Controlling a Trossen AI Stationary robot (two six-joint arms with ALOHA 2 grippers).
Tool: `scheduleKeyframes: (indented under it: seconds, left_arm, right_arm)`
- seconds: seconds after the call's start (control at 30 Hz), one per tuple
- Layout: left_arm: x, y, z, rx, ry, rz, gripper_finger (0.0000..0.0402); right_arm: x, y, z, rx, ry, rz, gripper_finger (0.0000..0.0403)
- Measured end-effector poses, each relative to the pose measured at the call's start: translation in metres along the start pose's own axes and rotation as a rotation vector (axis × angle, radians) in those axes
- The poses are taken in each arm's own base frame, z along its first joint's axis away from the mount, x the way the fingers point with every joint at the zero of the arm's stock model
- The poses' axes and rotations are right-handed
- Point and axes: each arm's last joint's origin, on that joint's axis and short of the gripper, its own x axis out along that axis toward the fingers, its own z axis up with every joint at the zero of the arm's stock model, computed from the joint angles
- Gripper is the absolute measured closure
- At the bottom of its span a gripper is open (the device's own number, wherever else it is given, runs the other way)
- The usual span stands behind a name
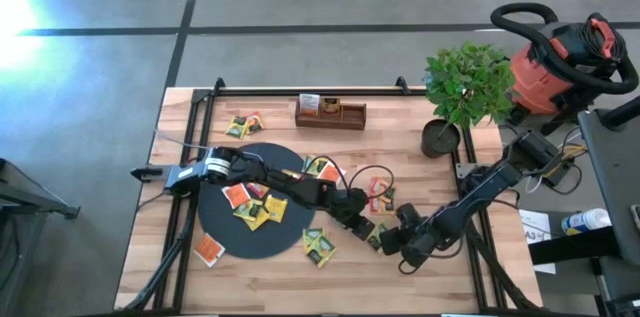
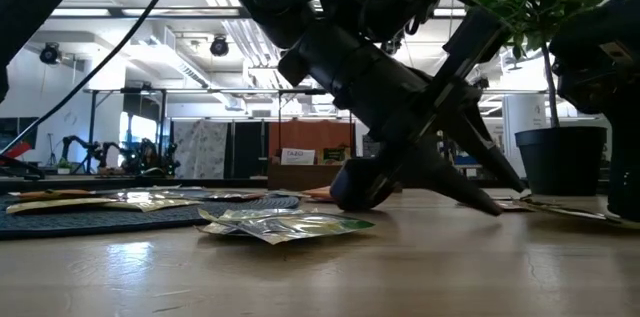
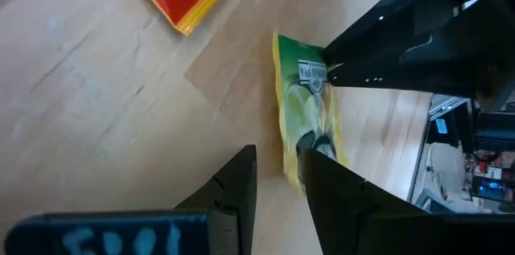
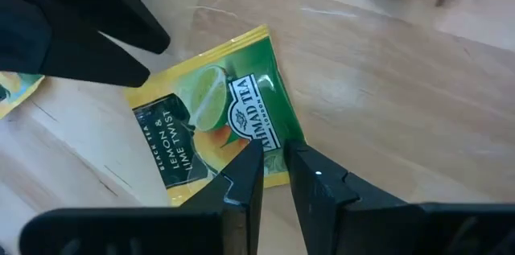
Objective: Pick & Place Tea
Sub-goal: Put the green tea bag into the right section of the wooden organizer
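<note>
both arms meet over the bench [image 1: 420,287] at about 4 o'clock from the black disc [image 1: 250,242], around one green tea packet [image 4: 213,118] lying flat on the wood, label reading lemon and lime twist. right end effector [image 4: 273,162] sits at one edge of that packet, jaws only a narrow gap apart with the packet's edge running into the gap; it looks pinched but i cannot tell for certain that it is gripped. left end effector [image 3: 278,178] is at the opposite end of the same packet, jaws slightly apart, straddling or just touching the edge; not clearly holding it. packet still appears flat on the bench, not lifted. other tea packets: several orange and yellow ones on the disc, a pair between 4 and 5 o'clock just off its rim [image 1: 318,245], one orange at 7 o'clock [image 1: 208,249], a few at 11 o'clock [image 1: 243,125]. wooden tray [image 1: 330,114] stands at 12 o'clock, well apart. judgement: step in hand is the pick of the green packet, grasp stage. next move calls for one end effector to secure a firm pinch while the other frees the packet, then a straight lift; a thin flat packet can slip out.
</note>
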Motion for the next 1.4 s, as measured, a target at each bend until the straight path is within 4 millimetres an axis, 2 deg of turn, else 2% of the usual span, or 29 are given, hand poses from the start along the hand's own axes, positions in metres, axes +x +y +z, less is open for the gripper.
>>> scheduleKeyframes:
  seconds: [0.33,0.83,0.97,1.13,1.4]
  left_arm:
    - [0.003,-0.004,-0.012,0.021,0.026,0.007,0.0302]
    - [0.005,-0.009,-0.018,0.077,0.033,-0.018,0.0303]
    - [0.006,-0.009,-0.018,0.08,-0.02,0.008,0.0304]
    - [0.006,-0.009,-0.017,0.079,-0.056,0.019,0.0326]
    - [0.006,-0.009,-0.015,0.093,-0.095,0.035,0.0392]
  right_arm:
    - [0.001,-0.001,0.001,0.043,-0.025,0.006,0.0339]
    - [0.002,0.003,0.003,0.091,-0.06,0.047,0.0339]
    - [0.003,0.004,0.004,0.095,-0.067,0.06,0.0339]
    - [0.003,0.006,0.004,0.091,-0.061,0.081,0.0339]
    - [0.003,0.009,0.003,0.085,-0.05,0.103,0.0339]
